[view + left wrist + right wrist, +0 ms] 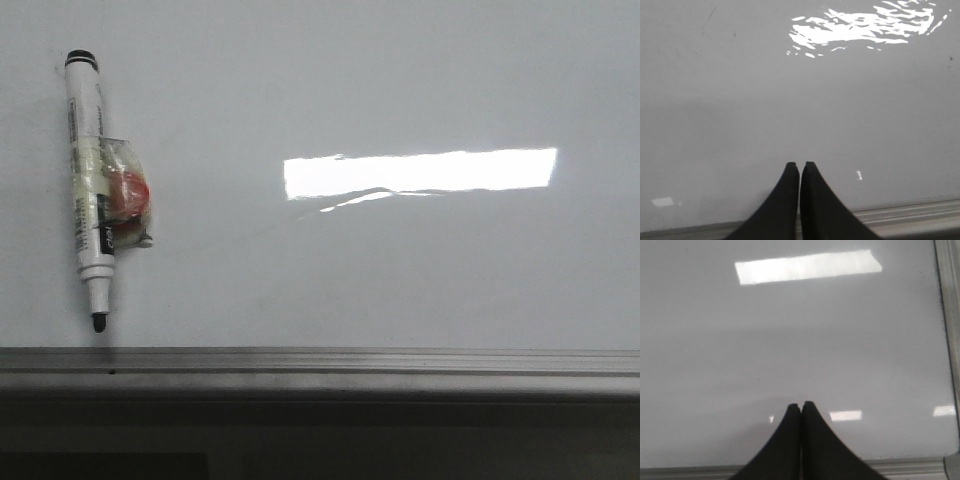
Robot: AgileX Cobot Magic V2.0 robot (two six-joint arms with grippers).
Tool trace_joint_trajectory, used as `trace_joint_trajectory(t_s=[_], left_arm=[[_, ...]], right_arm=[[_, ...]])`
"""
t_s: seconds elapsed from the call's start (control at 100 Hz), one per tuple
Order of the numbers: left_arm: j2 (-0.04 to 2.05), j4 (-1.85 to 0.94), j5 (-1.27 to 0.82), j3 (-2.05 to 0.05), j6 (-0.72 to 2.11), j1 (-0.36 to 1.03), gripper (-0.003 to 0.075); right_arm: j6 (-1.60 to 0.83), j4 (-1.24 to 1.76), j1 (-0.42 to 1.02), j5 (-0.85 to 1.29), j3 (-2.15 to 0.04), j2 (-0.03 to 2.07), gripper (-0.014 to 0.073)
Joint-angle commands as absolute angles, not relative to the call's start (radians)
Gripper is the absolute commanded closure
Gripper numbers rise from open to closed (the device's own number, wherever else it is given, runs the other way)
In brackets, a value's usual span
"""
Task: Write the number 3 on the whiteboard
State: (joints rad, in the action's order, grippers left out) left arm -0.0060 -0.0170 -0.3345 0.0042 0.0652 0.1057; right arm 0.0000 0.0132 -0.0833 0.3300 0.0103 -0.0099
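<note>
The whiteboard (400, 270) is glossy white-grey and fills most of the front view, with a grey metal ledge (320, 362) along its lower edge. No drawn 3 shows on it. A white marker (88, 190) with a black tip lies on the board at the left, tip toward the ledge, with a red piece (128, 195) taped to its side. Neither gripper shows in the front view. My left gripper (800, 165) is shut and empty over bare board (790, 100). My right gripper (801, 404) is shut and empty over bare board (790, 340).
A bright rectangular light reflection (420, 172) lies on the board's middle. The board's metal frame edge (949, 315) shows in the right wrist view, and the ledge (910, 215) shows behind the left fingers.
</note>
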Motion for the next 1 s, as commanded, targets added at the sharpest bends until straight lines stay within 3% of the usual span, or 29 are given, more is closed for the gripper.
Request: trace_joint_trajectory(t_s=[0.0,0.61,0.99], left_arm=[[-0.03,-0.024,-0.276,0.037,0.057,0.105,0.0741],[-0.03,-0.024,-0.268,0.037,0.057,0.105,0.0741],[-0.03,-0.094,-0.102,0.037,0.057,0.102,0.0741]], right_arm=[[0.0,0.011,-0.089,0.316,0.035,-0.025,0.0648],[0.0,0.011,-0.089,0.218,0.035,-0.025,0.0648],[0.0,0.106,-0.089,0.205,0.035,0.012,0.0648]])
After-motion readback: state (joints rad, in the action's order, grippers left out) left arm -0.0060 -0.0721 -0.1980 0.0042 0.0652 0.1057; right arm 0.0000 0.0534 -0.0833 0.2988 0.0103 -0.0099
